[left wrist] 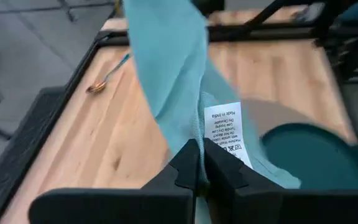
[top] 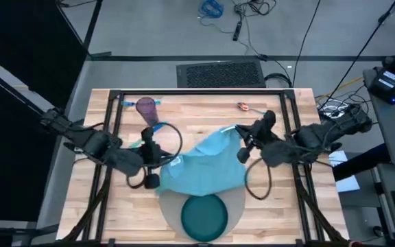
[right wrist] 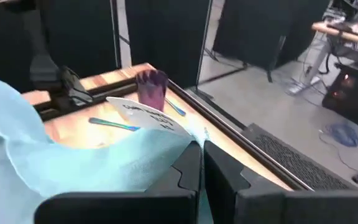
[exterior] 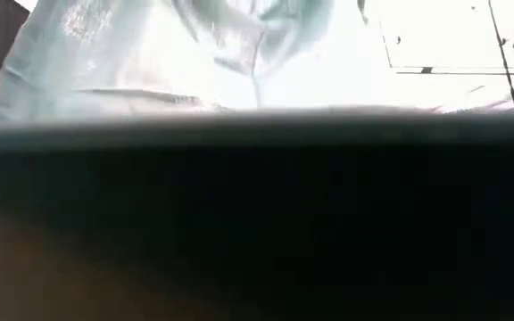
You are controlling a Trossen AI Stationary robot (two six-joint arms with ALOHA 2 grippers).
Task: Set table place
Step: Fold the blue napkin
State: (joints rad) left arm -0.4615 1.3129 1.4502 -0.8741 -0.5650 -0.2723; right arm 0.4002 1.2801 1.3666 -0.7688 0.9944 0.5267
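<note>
Nearest the wrist lenses, each pincer is closed on an edge of the light blue cloth napkin (top: 204, 168): the left pincer (left wrist: 197, 169) clamps the hem beside the white care label (left wrist: 227, 134), and the right pincer (right wrist: 199, 168) pinches the opposite edge. Both arms reach inward from the sides of the light-wood butcher-block tabletop (top: 280, 216), holding the napkin stretched between them above the far part of the round grey placemat (top: 241, 199). A dark teal round plate (top: 204, 217) already sits on the placemat. The napkin appears not yet laid down, and the purple cup (top: 147, 108) and the cutlery (right wrist: 113, 124) lie well apart from the placemat, so most of the setting is judged unfinished.
</note>
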